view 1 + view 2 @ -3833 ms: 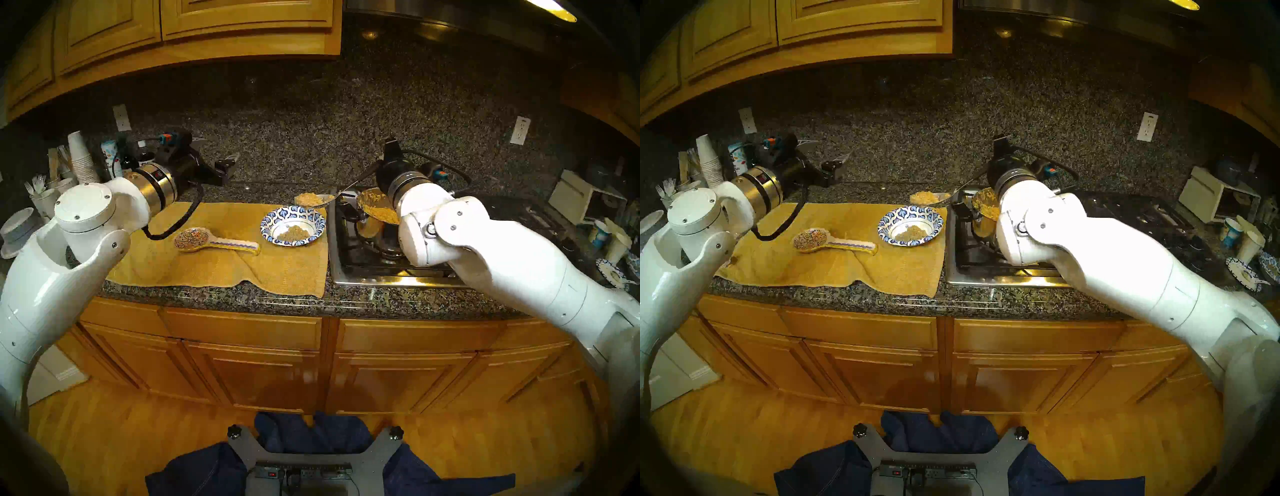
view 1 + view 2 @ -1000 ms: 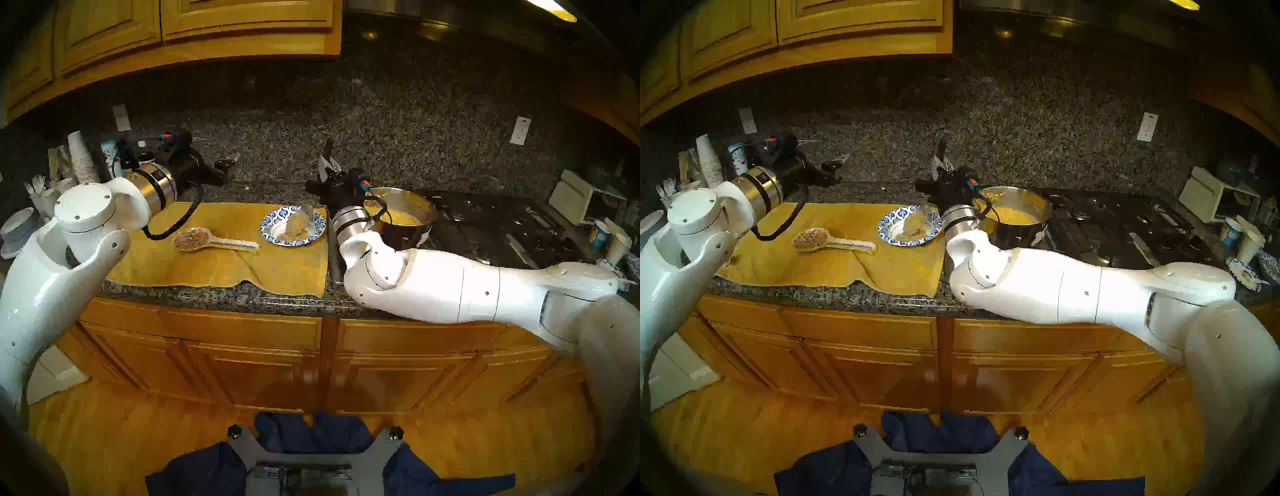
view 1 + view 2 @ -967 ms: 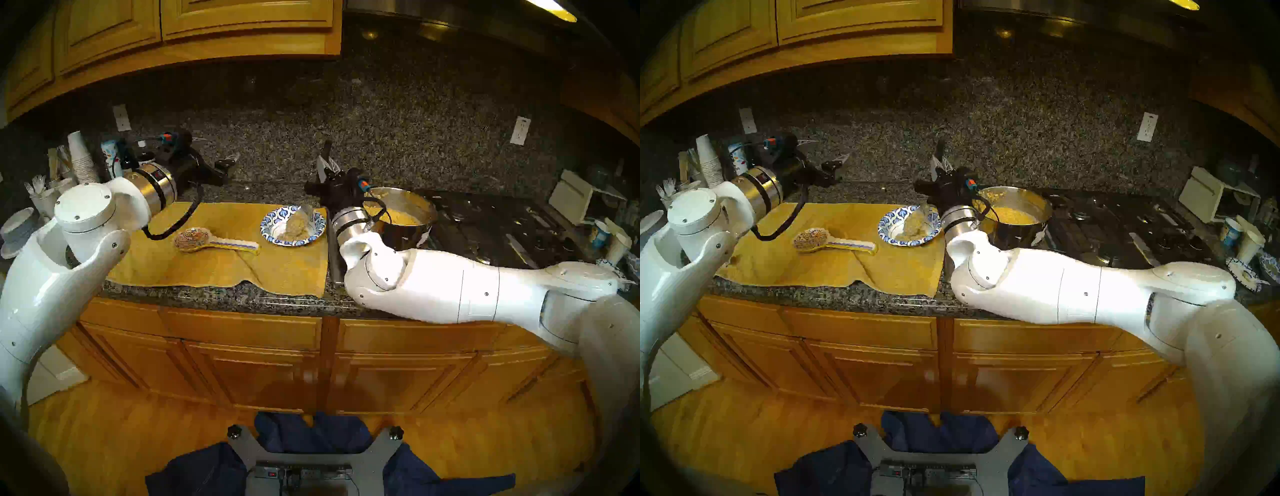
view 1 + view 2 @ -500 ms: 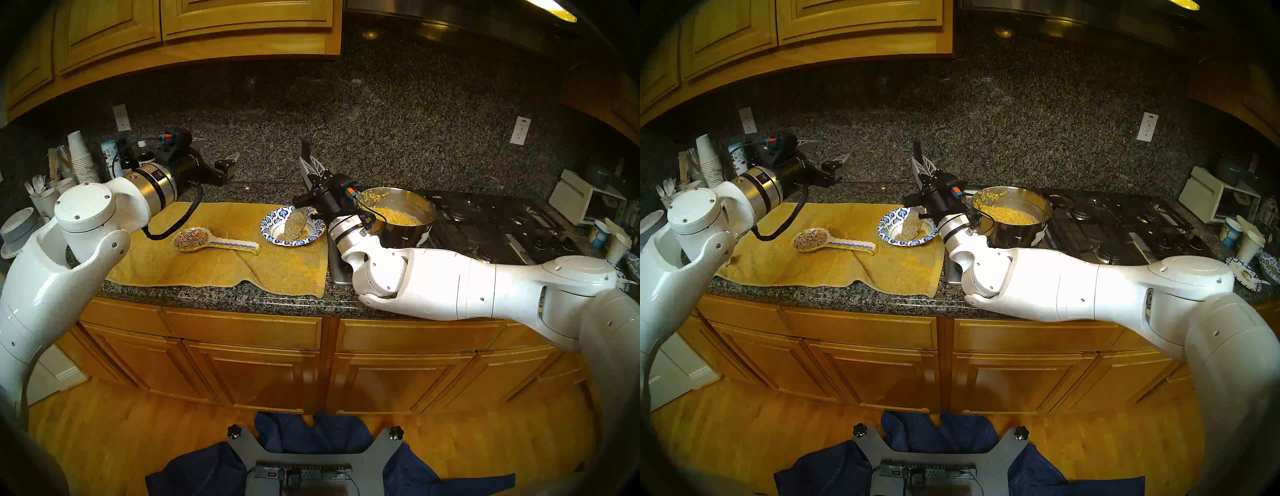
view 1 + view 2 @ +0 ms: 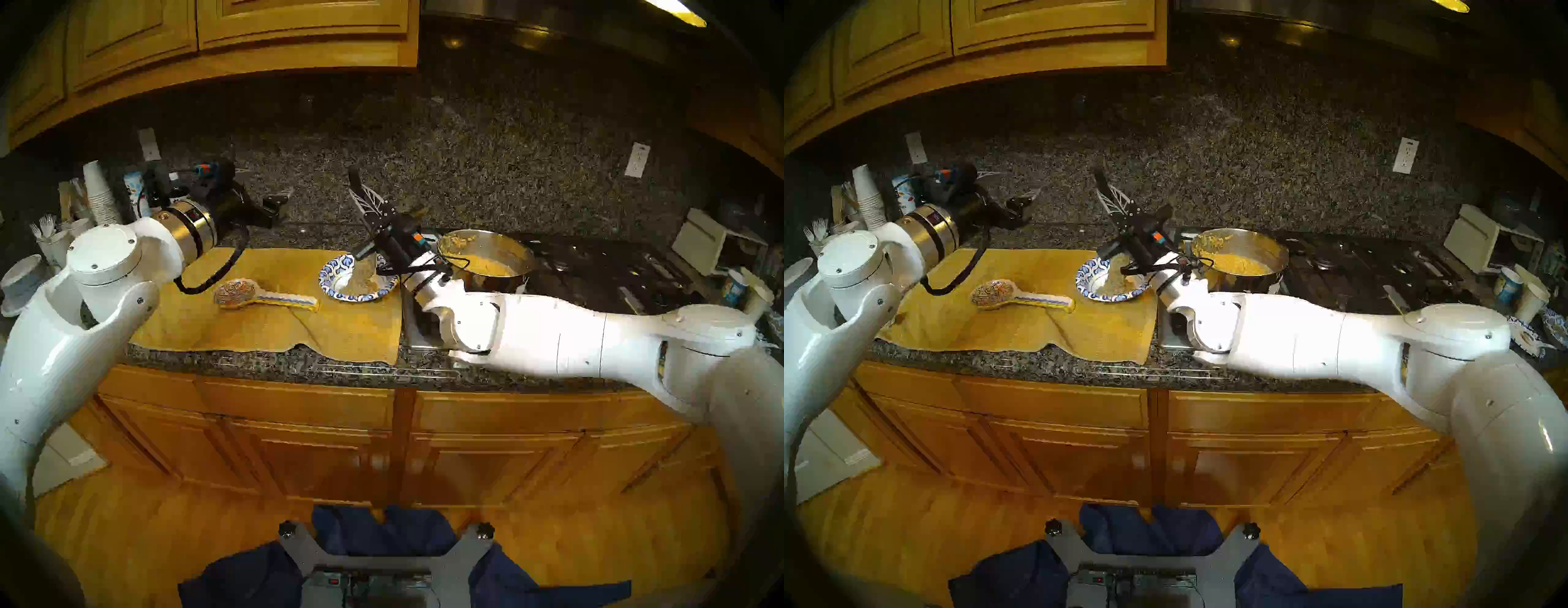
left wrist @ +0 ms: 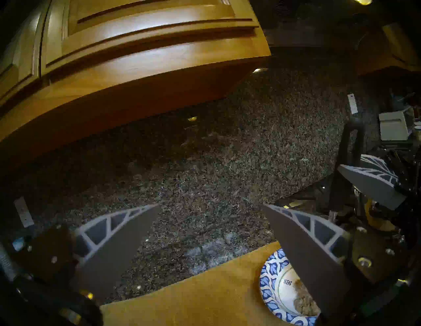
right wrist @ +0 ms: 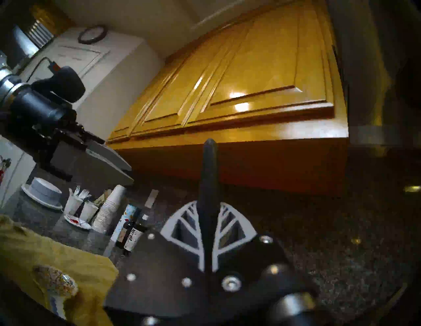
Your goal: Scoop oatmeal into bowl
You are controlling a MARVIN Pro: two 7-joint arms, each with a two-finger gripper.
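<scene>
Head view, left to right: my left end effector (image 5: pixel 271 199) hangs spread and empty over the counter (image 5: pixel 297 365). One rest (image 5: pixel 263 297) lies on the towel (image 5: pixel 254 331), handle pointing right. One bowl (image 5: pixel 335 276) holds oatmeal (image 5: pixel 360 280). My right end effector (image 5: pixel 360 197) pinches one spoon (image 7: pixel 208 182), handle up-left. One pot (image 5: pixel 488 259).
</scene>
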